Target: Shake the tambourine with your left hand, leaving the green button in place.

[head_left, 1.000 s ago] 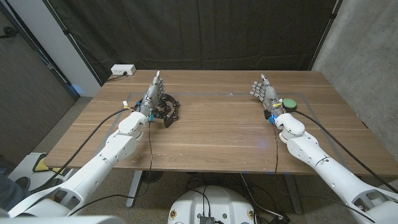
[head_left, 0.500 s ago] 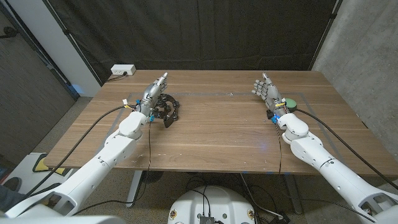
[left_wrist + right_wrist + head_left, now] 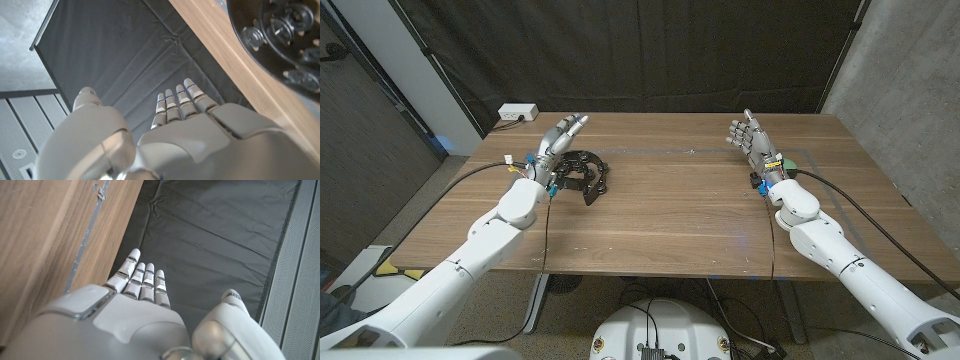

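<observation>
The black tambourine (image 3: 583, 173) with metal jingles lies on the left part of the wooden table (image 3: 670, 210). My left hand (image 3: 558, 138) hovers just beyond its far-left rim, fingers stretched out and apart, holding nothing. In the left wrist view the tambourine (image 3: 282, 37) sits beside my left hand (image 3: 185, 135), apart from it. My right hand (image 3: 750, 140) stands upright on the right side, fingers spread, empty. A sliver of the green button (image 3: 791, 161) shows just behind that wrist.
A white power strip (image 3: 517, 113) lies at the table's far left corner. Black curtains hang behind the table and a concrete wall stands at the right. Cables run along both arms. A taped line (image 3: 87, 232) crosses the table near my right hand (image 3: 130, 315).
My left hand has risen, drifting slightly left by the tambourine's far-left rim. The right hand has shifted slightly right, covering most of the green button.
</observation>
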